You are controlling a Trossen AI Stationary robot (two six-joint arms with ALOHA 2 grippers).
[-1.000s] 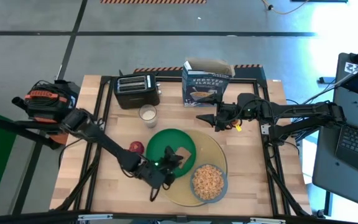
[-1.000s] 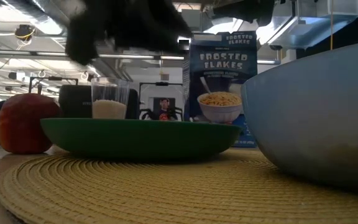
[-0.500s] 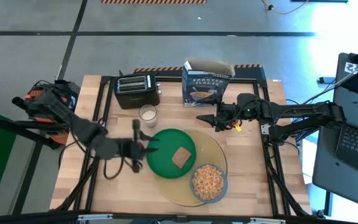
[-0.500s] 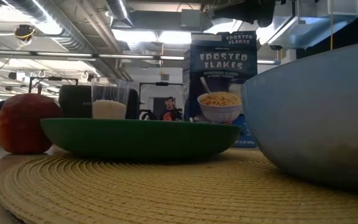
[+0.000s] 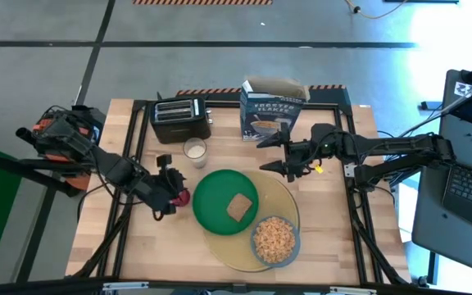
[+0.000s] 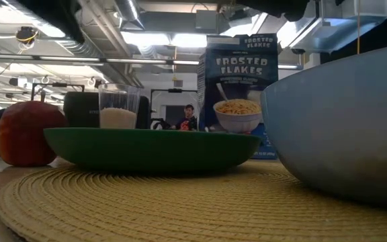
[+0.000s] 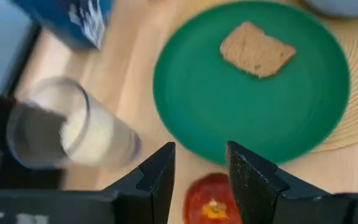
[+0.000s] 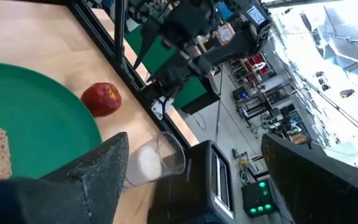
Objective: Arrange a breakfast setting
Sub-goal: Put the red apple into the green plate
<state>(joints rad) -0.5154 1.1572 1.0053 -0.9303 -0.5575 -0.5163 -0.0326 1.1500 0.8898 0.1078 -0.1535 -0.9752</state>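
Note:
A green plate (image 5: 220,197) with a toast slice (image 5: 238,206) lies on the round yellow mat (image 5: 283,197). A blue-grey bowl (image 5: 274,239) of cereal stands on the mat's near side. The red apple (image 5: 182,197) rests on the table left of the plate. My left gripper (image 5: 169,187) is open well above the apple (image 7: 211,200). My right gripper (image 5: 266,154) is open and empty, right of the milk glass (image 5: 194,150) and in front of the blue cereal box (image 5: 270,115). The orange drink cup is out of view.
A black toaster (image 5: 180,119) stands at the far left of the table, behind the milk glass. A black frame rail (image 5: 352,197) runs along the table's right side. Bare wood lies near the front left corner (image 5: 129,246).
My left gripper has swung from the plate's near left edge toward the table's left and far side, and now stands over the apple. My right gripper has stayed open, almost in place. The toast stays on the plate.

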